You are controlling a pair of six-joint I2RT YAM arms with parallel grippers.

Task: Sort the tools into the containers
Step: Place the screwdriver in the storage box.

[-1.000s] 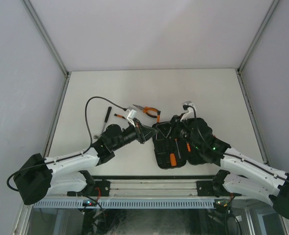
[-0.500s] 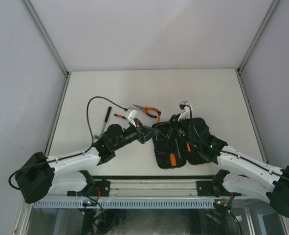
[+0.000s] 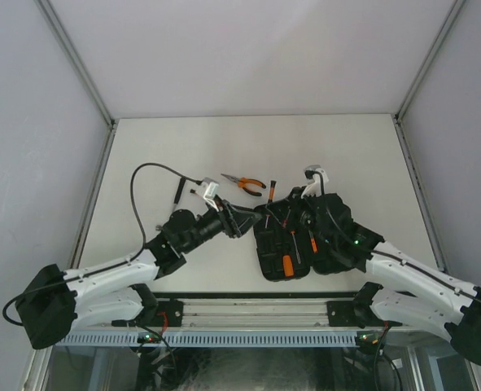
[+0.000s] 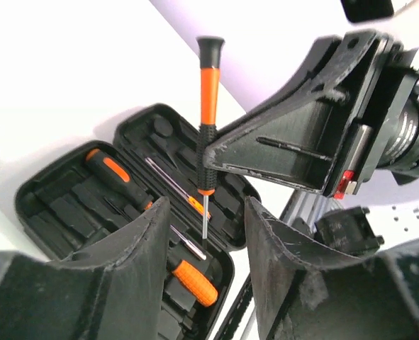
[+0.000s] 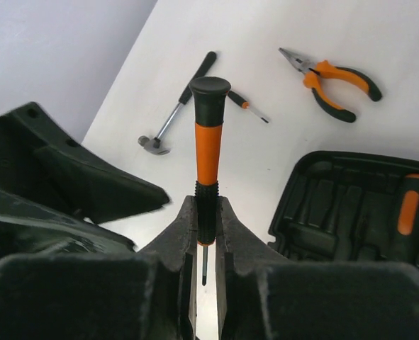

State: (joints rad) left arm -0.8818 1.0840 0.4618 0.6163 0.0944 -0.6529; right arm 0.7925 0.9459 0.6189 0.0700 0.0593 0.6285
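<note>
Honestly, with the left end effector [image 4: 203, 219] released, the screwdriver [image 5: 206, 152] could pivot in the right end effector's [image 5: 205, 209] narrow clench.

The white counter [image 3: 346, 155] carries an open black tool case [image 5: 322, 205], which sits just to the right of the right fingers [image 5: 174, 241]. Beyond the fingers lie orange-handled pliers [image 5: 333, 81] off to the right, a hammer [image 5: 177, 106] off to the left, and a small screwdriver [image 5: 250, 108] between them.
</note>
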